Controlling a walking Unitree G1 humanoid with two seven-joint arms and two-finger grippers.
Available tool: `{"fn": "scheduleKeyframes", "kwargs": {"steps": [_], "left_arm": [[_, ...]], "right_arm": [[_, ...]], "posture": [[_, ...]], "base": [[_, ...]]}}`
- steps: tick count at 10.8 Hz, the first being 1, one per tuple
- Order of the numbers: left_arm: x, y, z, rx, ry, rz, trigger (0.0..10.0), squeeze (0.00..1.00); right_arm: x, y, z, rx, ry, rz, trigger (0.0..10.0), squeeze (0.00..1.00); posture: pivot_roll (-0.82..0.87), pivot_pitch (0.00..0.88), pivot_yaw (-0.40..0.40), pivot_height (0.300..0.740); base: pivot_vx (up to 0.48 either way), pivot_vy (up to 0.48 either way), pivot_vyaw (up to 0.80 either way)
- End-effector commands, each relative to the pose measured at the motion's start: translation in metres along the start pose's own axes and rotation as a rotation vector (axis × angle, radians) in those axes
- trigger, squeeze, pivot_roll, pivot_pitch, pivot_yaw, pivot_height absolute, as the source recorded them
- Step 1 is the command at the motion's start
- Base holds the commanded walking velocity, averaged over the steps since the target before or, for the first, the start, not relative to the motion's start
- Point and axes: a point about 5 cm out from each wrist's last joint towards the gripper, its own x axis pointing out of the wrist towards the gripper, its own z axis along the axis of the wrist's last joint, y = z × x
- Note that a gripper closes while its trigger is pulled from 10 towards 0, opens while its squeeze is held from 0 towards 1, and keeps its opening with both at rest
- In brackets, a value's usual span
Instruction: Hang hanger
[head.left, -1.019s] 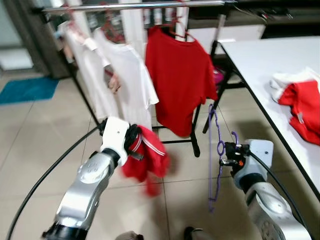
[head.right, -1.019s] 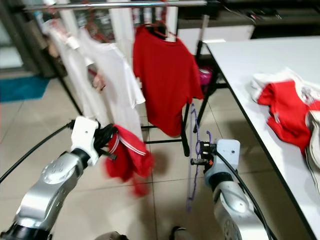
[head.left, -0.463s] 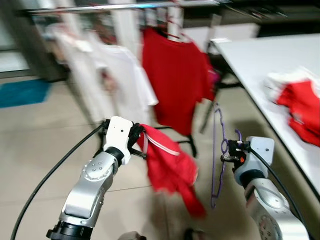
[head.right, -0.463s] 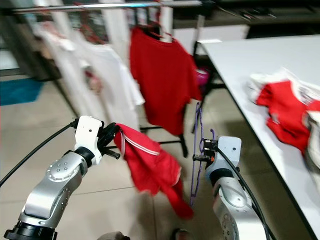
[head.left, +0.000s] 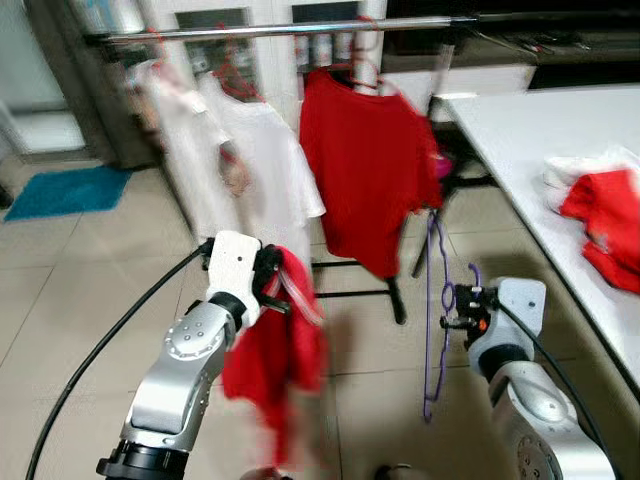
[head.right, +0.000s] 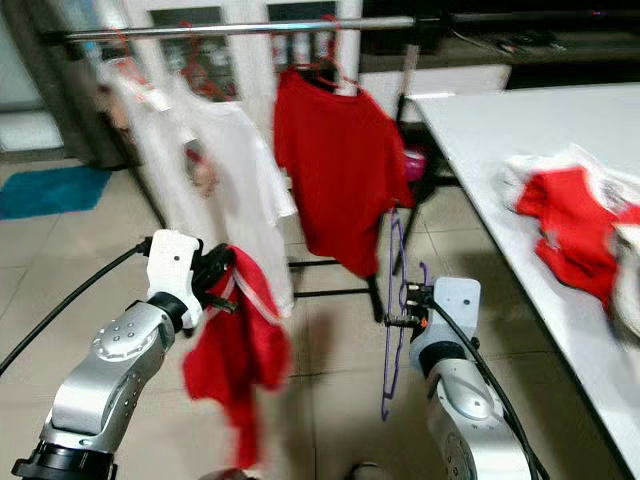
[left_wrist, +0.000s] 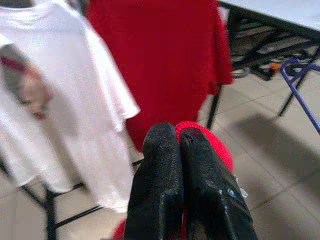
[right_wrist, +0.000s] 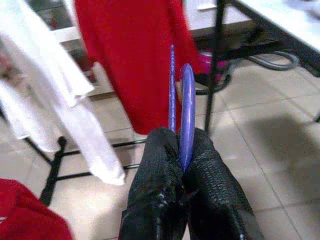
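The left tool is clamped on a red garment, its two black fingers pressed together with the red cloth bunched between and under them; the garment hangs limp from the grip down toward the tiled floor, blurred in both eye views. The right tool is closed on a purple hanger, the thin purple wire pinched between its fingers, with the hanger standing roughly upright, its upper part rising above the grip and its lower part trailing below it. Ahead of both arms stands a clothes rack with a horizontal metal rail across the top. From the rail hang a red T-shirt nearest the hanger, a white T-shirt beside it, and another pale garment further toward the rail's left end. The hanger is well below the rail and apart from it, just in front of the red T-shirt's lower hem. A white worktop runs along the right, and near its right edge lies a heap of red and white clothes. A blue mat lies on the floor at the far left.
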Motion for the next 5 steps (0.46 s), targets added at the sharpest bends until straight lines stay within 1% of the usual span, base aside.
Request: {"fn": "scheduleKeyframes", "kwargs": {"steps": [1, 2, 4, 5], "left_arm": [[0.0006, -0.0023, 0.0092, 0.008, -0.041, -0.010, 10.0, 0.00], [-0.0023, -0.0013, 0.0069, 0.006, -0.039, 0.015, 10.0, 0.00], [-0.0049, -0.0069, 0.0061, -0.007, -0.047, -0.007, 10.0, 0.00], [-0.0035, -0.0070, 0.0067, -0.004, -0.047, -0.010, 10.0, 0.00]], "right_arm": [[0.0000, -0.0020, 0.0040, -0.005, -0.004, -0.011, 10.0, 0.00], [-0.0001, 0.0000, 0.0046, -0.010, -0.002, 0.014, 10.0, 0.00], [0.0015, -0.0003, 0.0048, -0.014, 0.000, 0.024, 10.0, 0.00], [0.0025, 0.0013, 0.0061, -0.011, -0.003, 0.026, 10.0, 0.00]], "posture": [[0.06, 0.063, 0.053, 0.740], [0.06, 0.065, 0.045, 0.740], [0.06, 0.056, 0.049, 0.740], [0.06, 0.054, 0.054, 0.740]], "base": [[0.000, 0.000, -0.80], [0.000, 0.000, -0.80], [0.000, 0.000, 0.00], [0.000, 0.000, 0.00]]}}
